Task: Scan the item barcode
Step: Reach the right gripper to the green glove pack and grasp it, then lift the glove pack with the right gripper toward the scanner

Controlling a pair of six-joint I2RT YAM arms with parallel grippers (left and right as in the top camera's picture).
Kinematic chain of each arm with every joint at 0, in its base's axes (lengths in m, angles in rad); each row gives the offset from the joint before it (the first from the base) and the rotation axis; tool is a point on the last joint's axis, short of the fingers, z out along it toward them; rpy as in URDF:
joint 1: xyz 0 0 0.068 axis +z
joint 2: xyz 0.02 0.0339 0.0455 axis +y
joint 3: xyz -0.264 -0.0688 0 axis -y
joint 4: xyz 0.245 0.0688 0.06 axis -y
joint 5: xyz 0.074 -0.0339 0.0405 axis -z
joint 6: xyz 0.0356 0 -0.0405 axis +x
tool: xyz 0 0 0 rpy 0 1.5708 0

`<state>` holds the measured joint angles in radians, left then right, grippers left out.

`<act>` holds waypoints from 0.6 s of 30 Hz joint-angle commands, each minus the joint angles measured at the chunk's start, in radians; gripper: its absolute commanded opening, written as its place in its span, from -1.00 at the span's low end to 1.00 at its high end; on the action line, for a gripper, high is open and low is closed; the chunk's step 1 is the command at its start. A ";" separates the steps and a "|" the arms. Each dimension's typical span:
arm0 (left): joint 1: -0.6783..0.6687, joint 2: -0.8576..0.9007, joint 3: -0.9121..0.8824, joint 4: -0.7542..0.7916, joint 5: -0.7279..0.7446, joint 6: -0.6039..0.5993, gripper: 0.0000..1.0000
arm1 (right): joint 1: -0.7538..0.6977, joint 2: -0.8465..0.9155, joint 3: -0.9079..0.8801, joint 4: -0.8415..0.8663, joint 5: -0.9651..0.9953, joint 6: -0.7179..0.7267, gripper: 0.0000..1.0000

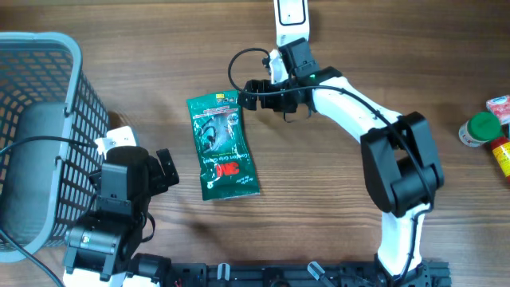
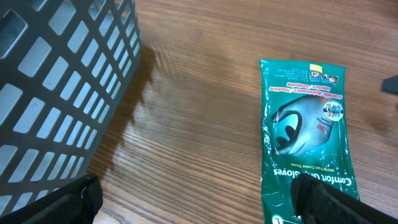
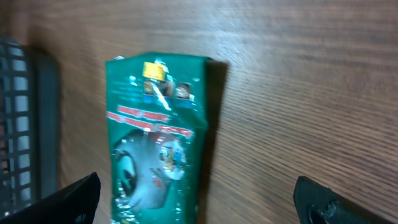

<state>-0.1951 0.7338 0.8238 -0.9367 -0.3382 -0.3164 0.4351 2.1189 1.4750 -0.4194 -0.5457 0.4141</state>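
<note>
The item is a green packet of gloves (image 1: 221, 146), lying flat and printed face up on the wooden table; no barcode shows on it. My right gripper (image 1: 245, 94) hovers open just right of the packet's top end, and the packet (image 3: 158, 143) lies to the left of the two spread fingers, nearer the left one. My left gripper (image 1: 167, 167) stands open just left of the packet's lower part. In the left wrist view the packet (image 2: 308, 137) lies to the right, its lower end under my right finger (image 2: 336, 202). Neither gripper holds anything.
A grey mesh basket (image 1: 44, 104) fills the left side, close to my left arm, and its wall (image 2: 62, 93) looms at the left. A white device (image 1: 291, 16) sits at the back edge. A green-capped bottle (image 1: 480, 129) and red items lie at the far right.
</note>
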 commanded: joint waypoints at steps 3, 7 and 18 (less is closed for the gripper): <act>0.005 -0.005 0.000 0.000 0.005 -0.002 1.00 | 0.043 0.057 -0.010 0.007 -0.037 -0.027 0.99; 0.005 -0.005 0.000 0.000 0.005 -0.002 1.00 | 0.105 0.072 -0.010 0.022 -0.031 -0.074 0.93; 0.005 -0.005 0.000 0.000 0.005 -0.002 1.00 | 0.141 0.111 -0.010 0.014 0.021 -0.070 -0.91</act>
<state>-0.1951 0.7338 0.8238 -0.9363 -0.3382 -0.3164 0.5777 2.2089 1.4742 -0.4046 -0.5556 0.3504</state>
